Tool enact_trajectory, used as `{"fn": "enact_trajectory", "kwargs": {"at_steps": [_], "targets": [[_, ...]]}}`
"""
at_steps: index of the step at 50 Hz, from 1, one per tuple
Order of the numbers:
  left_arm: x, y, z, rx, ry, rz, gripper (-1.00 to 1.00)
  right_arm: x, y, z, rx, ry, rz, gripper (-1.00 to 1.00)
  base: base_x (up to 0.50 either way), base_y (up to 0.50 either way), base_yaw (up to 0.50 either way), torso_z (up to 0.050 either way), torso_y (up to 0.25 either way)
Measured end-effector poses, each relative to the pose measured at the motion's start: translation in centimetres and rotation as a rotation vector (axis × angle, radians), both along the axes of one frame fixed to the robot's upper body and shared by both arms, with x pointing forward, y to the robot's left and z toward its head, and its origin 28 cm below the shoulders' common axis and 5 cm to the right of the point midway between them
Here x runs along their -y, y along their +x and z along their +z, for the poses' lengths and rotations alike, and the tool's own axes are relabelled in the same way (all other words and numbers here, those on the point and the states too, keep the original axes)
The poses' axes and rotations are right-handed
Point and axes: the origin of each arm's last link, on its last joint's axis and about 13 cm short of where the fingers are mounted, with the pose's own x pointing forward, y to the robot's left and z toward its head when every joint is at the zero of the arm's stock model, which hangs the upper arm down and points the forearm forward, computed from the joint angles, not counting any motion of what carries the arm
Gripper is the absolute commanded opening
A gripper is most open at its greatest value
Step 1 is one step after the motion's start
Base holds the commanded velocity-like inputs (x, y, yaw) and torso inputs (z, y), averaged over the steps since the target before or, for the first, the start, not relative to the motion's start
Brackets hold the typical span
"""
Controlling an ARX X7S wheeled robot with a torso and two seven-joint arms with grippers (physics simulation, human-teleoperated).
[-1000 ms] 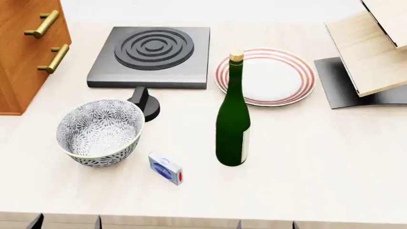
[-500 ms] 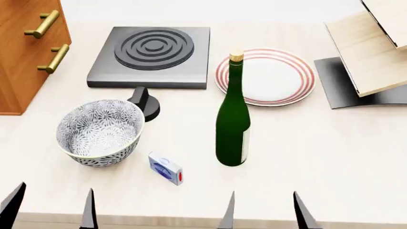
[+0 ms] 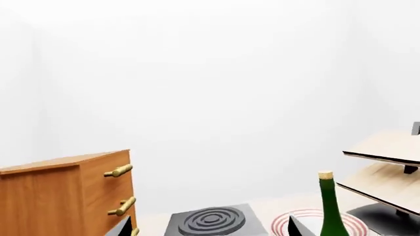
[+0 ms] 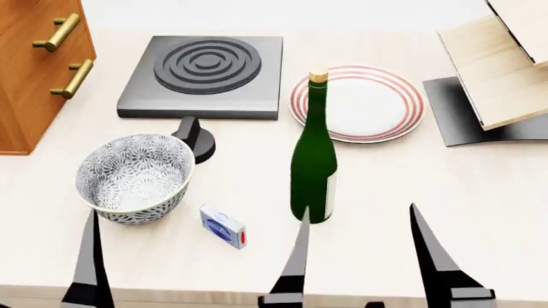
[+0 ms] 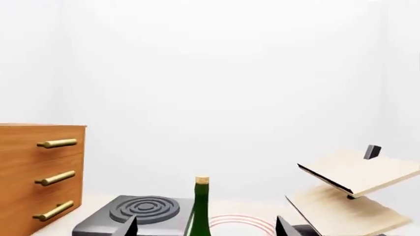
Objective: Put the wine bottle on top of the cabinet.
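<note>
Two grippers hang empty over your table's near edge: right gripper [image 4: 360, 250] spread wide, left gripper [image 4: 90, 256] undeterminable. Wine bottle [image 4: 314, 170] stands upright, untouched, beside the plate [image 4: 376, 102].

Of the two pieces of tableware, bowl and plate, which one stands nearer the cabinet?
The patterned grey-and-white bowl stands nearer the cabinet, just off its front corner. The red-ringed plate lies farther away, beyond the stove burner and behind the wine bottle.

My worktop [image 4: 479, 212] is pale. On it stand the wine bottle [image 4: 314, 168], a patterned bowl [image 4: 135, 177], a striped plate [image 4: 370, 102], a hotplate [image 4: 204, 76] and a small box [image 4: 222, 226]. The cabinet [image 4: 34, 70] and a wooden rack [image 4: 501, 70] sit at its ends.
</note>
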Motion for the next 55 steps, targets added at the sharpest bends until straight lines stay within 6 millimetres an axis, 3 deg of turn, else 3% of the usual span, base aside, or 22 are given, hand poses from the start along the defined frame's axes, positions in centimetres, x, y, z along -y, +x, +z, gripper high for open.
{"fn": "enact_trajectory", "kwargs": {"at_steps": [11,30,55], "targets": [[0.3,-0.8,1.5,0.059,0.005,-0.014,1.0,-0.2,-0.9,1.9,0.058,-0.003,0.011,1.0,0.0,0.0,0.0,0.0,0.0],[0.4,-1.3,2.2,0.091,0.001,-0.016,1.0,-0.4,-1.1,2.3,0.06,-0.024,0.018,1.0,0.01,0.0,0.0,0.0,0.0],[0.5,-1.4,2.2,0.091,-0.002,-0.018,1.0,-0.4,-1.2,2.4,0.06,0.008,0.026,1.0,0.49,0.0,0.0,0.0,0.0]]}}
